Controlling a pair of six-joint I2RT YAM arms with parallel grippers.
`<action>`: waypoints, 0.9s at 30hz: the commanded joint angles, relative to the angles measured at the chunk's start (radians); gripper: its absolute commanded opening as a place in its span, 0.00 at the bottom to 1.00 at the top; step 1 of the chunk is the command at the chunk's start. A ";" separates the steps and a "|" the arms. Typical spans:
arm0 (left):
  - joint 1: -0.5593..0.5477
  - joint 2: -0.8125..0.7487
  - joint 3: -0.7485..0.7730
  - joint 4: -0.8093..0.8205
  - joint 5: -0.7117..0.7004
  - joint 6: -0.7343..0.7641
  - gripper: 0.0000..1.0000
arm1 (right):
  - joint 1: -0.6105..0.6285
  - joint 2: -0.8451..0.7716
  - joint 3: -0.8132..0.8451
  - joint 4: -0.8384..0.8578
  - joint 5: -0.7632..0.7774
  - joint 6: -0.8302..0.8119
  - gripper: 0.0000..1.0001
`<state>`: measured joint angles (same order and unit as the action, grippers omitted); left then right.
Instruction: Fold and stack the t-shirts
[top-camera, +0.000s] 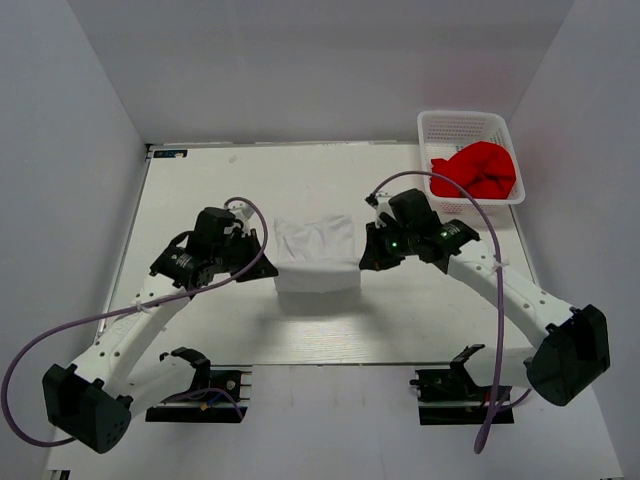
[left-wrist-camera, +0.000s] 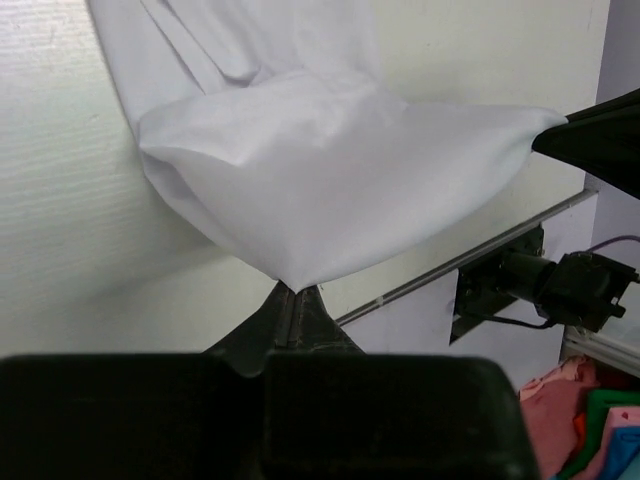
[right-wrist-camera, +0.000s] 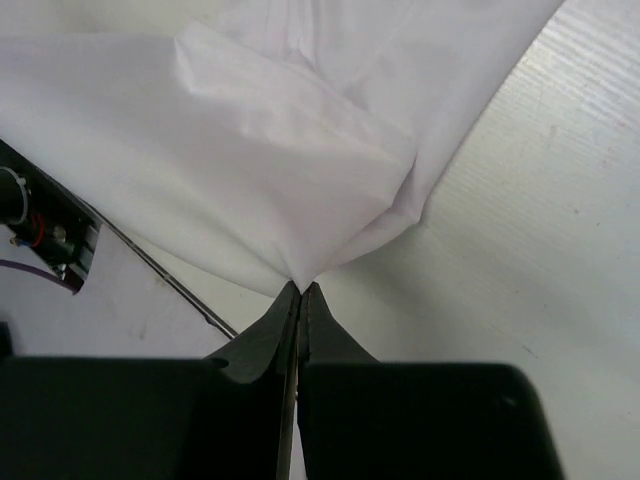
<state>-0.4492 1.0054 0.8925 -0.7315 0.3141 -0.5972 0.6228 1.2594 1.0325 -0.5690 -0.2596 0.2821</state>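
Folding looks to be the step in hand, so start from the desk (top-camera: 200, 200). Its middle carries the white shirt (top-camera: 316, 245), whose near hem is lifted off the surface while the far part lies flat. To fold well, I judge both corners should travel level and at one pace toward the far edge. The hem should be kept taut so no crease gets trapped, then come down square on the far part.

The basket (top-camera: 462, 120) sits at the far right corner with the red shirt (top-camera: 480, 170) bunched inside, not yet folded. The left hand (top-camera: 270, 270) is pinching the white shirt's near left corner, and the right hand (top-camera: 362, 262) is likewise pinching its near right corner.

Bare desk lies toward the left, far and near edges. The right arm's wrist is near the basket, so there is less room to swing there.
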 joint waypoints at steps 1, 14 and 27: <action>0.000 0.010 0.065 0.000 -0.068 0.017 0.00 | -0.011 0.043 0.101 -0.071 0.055 -0.021 0.00; 0.021 0.222 0.204 0.164 -0.277 -0.004 0.00 | -0.063 0.254 0.357 -0.060 0.184 0.019 0.00; 0.052 0.489 0.385 0.207 -0.463 -0.013 0.00 | -0.153 0.549 0.632 -0.126 0.090 -0.032 0.00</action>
<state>-0.4191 1.4708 1.2152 -0.5514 -0.0696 -0.6075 0.4969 1.7641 1.5909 -0.6601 -0.1402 0.2832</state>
